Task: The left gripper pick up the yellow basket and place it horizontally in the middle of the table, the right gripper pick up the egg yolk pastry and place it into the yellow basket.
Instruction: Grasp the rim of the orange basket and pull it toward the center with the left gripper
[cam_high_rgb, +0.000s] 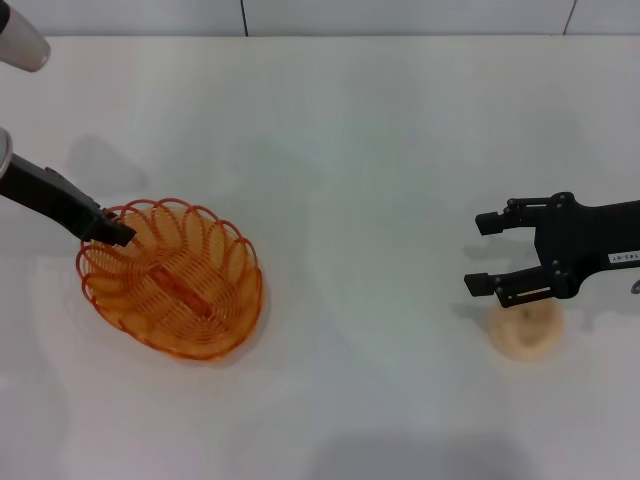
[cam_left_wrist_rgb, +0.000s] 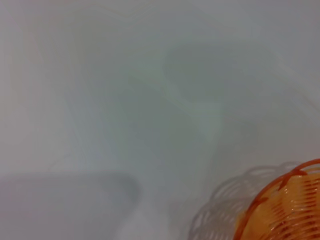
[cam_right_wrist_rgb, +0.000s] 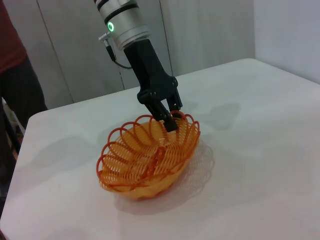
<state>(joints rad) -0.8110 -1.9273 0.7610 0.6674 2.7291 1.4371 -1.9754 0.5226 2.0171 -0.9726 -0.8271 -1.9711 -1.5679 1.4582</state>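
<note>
— Basket position is asked about first: where is the oval orange-amber wire-style yellow basket (cam_high_rgb: 170, 278) seen?

— It is seen on the left part of the large plain white table (cam_high_rgb: 350, 150), resting on its base, with its long axis set at a slant in the head view. Its looped, scalloped rim is about to be gripped at the far left edge by the left gripper (cam_high_rgb: 112, 232), a black two-fingered claw on a silver-white arm with a green light. The fingers are closing on the rim, one inside and one outside, as is shown in the right wrist view (cam_right_wrist_rgb: 170, 120).

— And the small round pale beige egg yolk pastry (cam_high_rgb: 525, 330)?

— It is found on the table at the right, well apart from the basket. The right gripper (cam_high_rgb: 482, 254), a black claw with a small white label, is held just above and beside it, with its two fingers spread apart and nothing between them. The pastry is partly covered by the lower finger.
</note>
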